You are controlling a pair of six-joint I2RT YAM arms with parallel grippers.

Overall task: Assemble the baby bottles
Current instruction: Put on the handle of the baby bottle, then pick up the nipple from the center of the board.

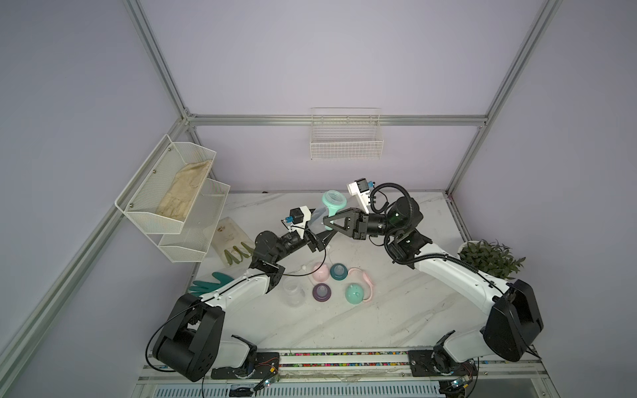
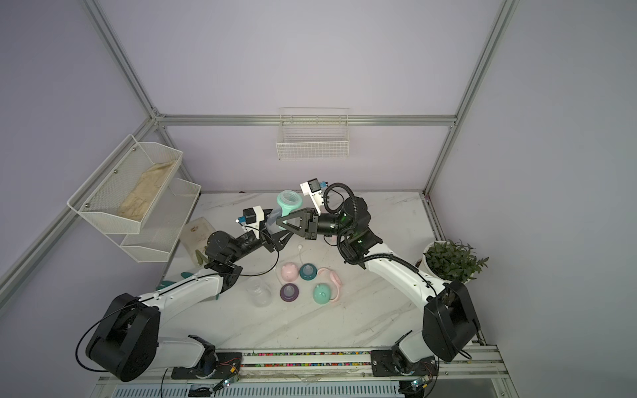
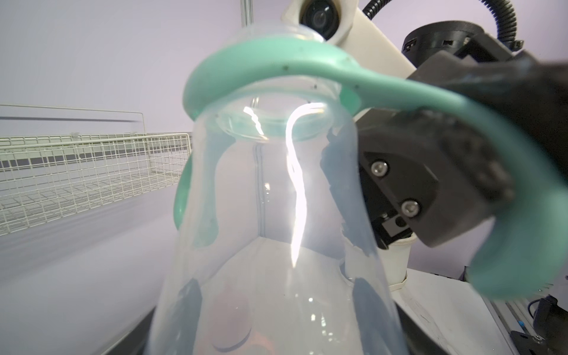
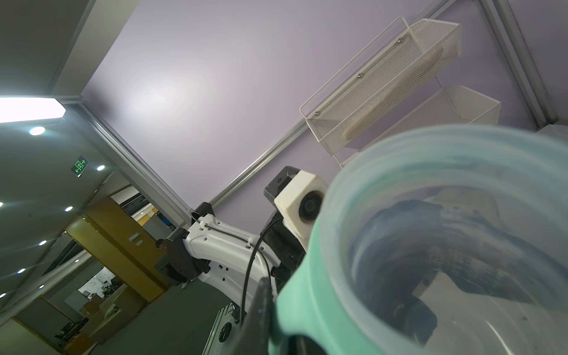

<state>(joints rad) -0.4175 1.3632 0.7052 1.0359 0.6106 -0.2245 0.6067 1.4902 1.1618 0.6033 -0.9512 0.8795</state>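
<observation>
Your right end effector [image 1: 326, 222] is clenched on one handle of the mint ring [image 1: 332, 203], which circles the neck of the clear bottle [image 1: 316, 217]. Your left end effector [image 3: 278, 298] is grasping that bottle's body, and its fingers show dark through the clear wall. Both parts hang in the air above the back of the counter [image 1: 379, 310], probably so one arm steadies the bottle while the other seats the ring. The ring looks tilted, so treat it as not yet square. On the counter below wait a second bottle [image 1: 293, 293], purple collar [image 1: 322, 292], teal collar [image 1: 339, 271], pink cap [image 1: 320, 272], mint cap [image 1: 355, 293] and pink ring [image 1: 367, 279].
</observation>
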